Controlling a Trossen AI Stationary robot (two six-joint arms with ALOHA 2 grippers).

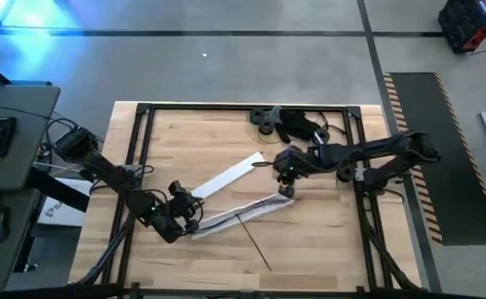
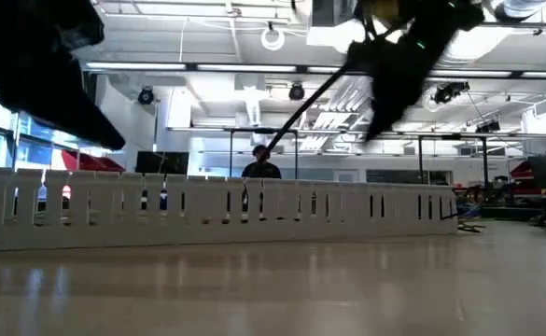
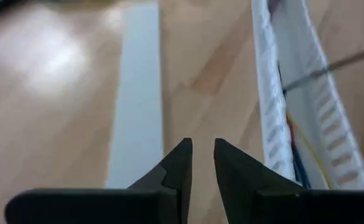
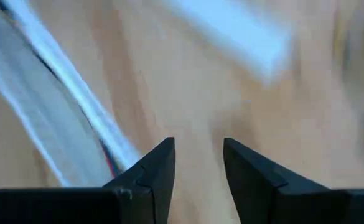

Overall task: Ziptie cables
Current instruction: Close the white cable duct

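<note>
The cables (image 3: 295, 144) are thin wires, some yellow and blue. They lie along the inside of a white comb-toothed rail (image 1: 243, 212) on the wooden table; a dark and red stretch of the cables (image 4: 109, 160) shows beside the rail's wall. A thin dark strip (image 1: 253, 243) crosses the rail and runs toward the near edge. My left gripper (image 1: 184, 214) hovers at the rail's left end, fingers a little apart around nothing (image 3: 202, 146). My right gripper (image 1: 286, 181) hangs open above the rail's right end, nothing between its fingers (image 4: 198, 144).
A flat white plastic strip (image 1: 230, 174) lies slantwise just beyond the rail. Dark round parts (image 1: 288, 123) sit at the table's far edge. A black frame (image 1: 143, 112) borders the table. A person (image 2: 261, 163) shows in the room behind.
</note>
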